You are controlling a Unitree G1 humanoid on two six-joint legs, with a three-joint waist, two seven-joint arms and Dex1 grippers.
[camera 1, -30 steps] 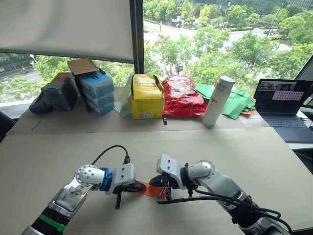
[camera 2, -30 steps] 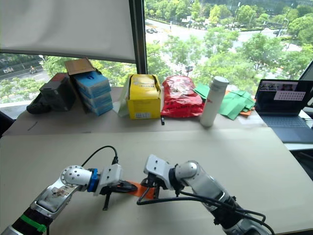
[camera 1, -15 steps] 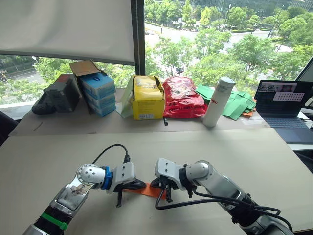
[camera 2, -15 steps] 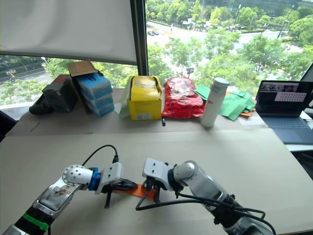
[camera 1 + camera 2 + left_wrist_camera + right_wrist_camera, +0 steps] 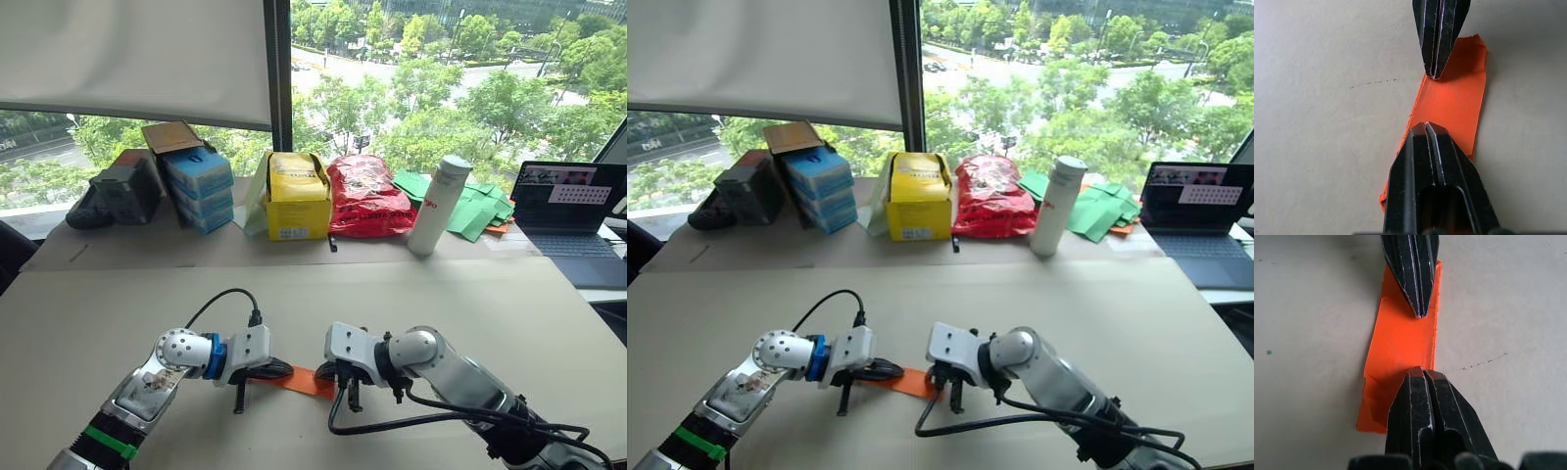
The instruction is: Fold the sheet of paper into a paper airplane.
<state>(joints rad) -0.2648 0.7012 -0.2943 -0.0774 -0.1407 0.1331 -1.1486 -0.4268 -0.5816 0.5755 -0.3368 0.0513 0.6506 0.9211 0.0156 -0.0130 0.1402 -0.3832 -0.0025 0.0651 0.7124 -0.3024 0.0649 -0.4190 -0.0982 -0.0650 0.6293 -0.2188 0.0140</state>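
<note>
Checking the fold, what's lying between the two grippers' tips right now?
In the left wrist view, a bare stretch of the sheet of paper spans between left gripper and right gripper.

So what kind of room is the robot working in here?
Probably an upper-floor office or lab: a big window looks down on trees and a road, a laptop sits open, and boxes line the sill behind the table.

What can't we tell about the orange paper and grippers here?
- Sheet of paper, left wrist view: near end hidden under the left gripper.
- Right wrist view: right gripper covers the paper's near edge.
- Head views: folds too small to read.
</note>
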